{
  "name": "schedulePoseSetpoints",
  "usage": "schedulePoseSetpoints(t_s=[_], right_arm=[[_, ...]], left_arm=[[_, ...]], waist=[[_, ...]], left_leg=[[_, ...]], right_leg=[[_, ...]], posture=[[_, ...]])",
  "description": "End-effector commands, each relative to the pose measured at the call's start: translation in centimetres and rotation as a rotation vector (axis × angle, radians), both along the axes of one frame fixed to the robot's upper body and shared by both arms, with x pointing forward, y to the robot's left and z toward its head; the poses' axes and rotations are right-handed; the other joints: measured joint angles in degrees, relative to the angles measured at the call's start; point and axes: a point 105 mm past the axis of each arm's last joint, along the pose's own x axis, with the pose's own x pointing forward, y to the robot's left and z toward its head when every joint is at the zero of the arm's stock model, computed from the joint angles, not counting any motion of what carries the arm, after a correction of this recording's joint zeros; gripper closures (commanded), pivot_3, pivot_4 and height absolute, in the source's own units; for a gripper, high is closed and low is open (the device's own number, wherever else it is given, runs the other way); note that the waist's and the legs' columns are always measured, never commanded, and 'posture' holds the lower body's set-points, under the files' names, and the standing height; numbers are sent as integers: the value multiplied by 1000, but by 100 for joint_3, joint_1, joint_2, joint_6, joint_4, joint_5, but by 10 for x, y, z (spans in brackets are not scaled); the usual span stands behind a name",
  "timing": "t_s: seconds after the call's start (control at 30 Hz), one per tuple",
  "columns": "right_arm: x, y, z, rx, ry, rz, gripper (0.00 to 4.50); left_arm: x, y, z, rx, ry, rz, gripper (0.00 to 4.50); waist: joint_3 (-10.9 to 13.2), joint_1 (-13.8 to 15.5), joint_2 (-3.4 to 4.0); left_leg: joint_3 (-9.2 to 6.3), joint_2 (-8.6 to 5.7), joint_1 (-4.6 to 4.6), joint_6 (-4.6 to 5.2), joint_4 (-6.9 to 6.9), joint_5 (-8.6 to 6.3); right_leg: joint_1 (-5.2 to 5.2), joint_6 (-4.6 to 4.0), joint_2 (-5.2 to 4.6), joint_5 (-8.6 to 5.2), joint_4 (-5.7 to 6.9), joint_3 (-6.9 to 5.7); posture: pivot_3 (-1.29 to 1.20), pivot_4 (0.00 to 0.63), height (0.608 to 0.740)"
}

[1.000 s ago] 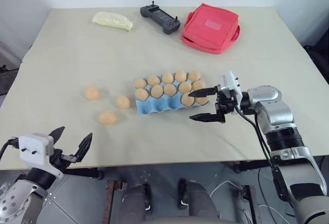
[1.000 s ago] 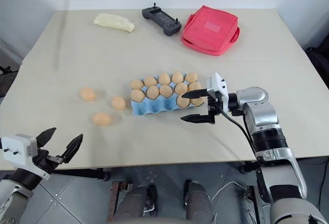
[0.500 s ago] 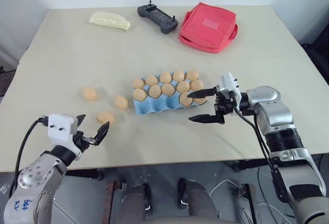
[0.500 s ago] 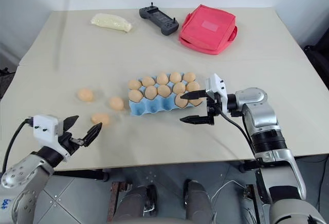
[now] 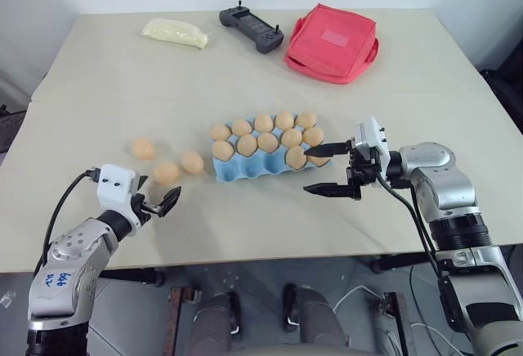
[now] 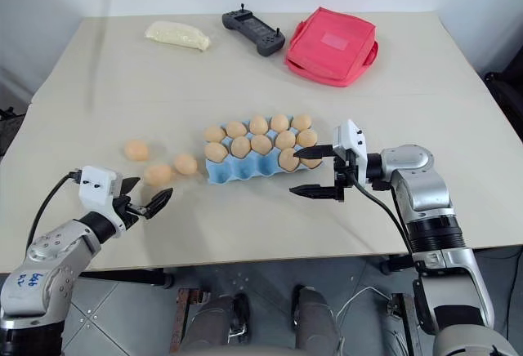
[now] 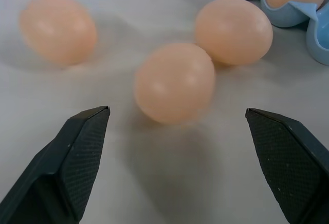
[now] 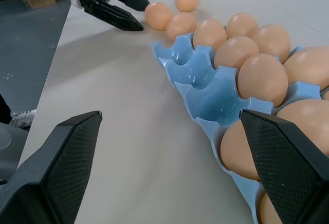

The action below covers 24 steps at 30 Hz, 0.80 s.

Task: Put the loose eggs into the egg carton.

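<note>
Your left arm's grey shell carries blue handwriting at the lower left of the head views; the marks are too small to read with confidence. No other legible writing or brand appears on any item.

The three loose eggs, smooth matte ovals with light orange-brown shells, lie on the pale beige table point(image 5: 392, 70) at centre left of the frame: one point(image 5: 143, 148) furthest left, one point(image 5: 166, 172) lowest, one point(image 5: 193, 162) nearest the light blue moulded egg carton point(image 5: 245, 168), touching the middle egg or just short of it. The carton, with scalloped edges and round cups, sits at frame centre, with its cups mostly holding eggs and its near-left cups empty.

Your left gripper point(image 5: 157, 202) has its two black, fine-textured fingers spread wide apart, empty, just below the lowest egg and short of it. Your right gripper point(image 5: 328, 171) stands likewise wide apart and empty, at the carton's right end.

Along the top of the frame lie a pale yellow oblong packet point(image 5: 176, 33), a dark grey handheld controller point(image 5: 254, 29) with two thumbsticks, and a red square fabric pouch point(image 5: 333, 43).
</note>
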Motion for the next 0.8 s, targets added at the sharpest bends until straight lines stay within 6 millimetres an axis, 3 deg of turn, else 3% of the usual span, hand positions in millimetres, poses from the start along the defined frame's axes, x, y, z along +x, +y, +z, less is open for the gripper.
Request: schedulePoseSetpoints(t_s=[0.03, 0.57, 0.7, 0.8], right_arm=[[-1, 0, 13, 26, -45, 2, 26], [-1, -1, 12, 24, -48, -22, 26], [-1, -2, 12, 24, -50, -32, 0], [-1, -3, 12, 23, -51, -38, 0]], left_arm=[[8, -4, 8, 30, -43, -35, 0], [38, -13, 2, 52, -73, -77, 0], [43, -17, 0, 51, -78, -95, 843], [44, -18, 1, 46, -86, -98, 1753]], waist=[[0, 1, 0], [0, 4, 0], [0, 2, 0], [0, -1, 0]], left_leg=[[0, 0, -2, -1, 0, 1], [6, -2, 0, -3, 2, 5], [7, -2, 1, -3, 5, 6], [8, -2, 1, -2, 5, 6]], right_leg=[[-3, 0, 0, 0, 0, 0], [-3, 5, -1, 3, 8, -21], [-2, 5, 0, 3, 10, -36], [-3, 6, 0, 3, 12, -38]], posture=[[0, 150, 740], [0, 150, 740], [0, 150, 740], [0, 150, 740]])
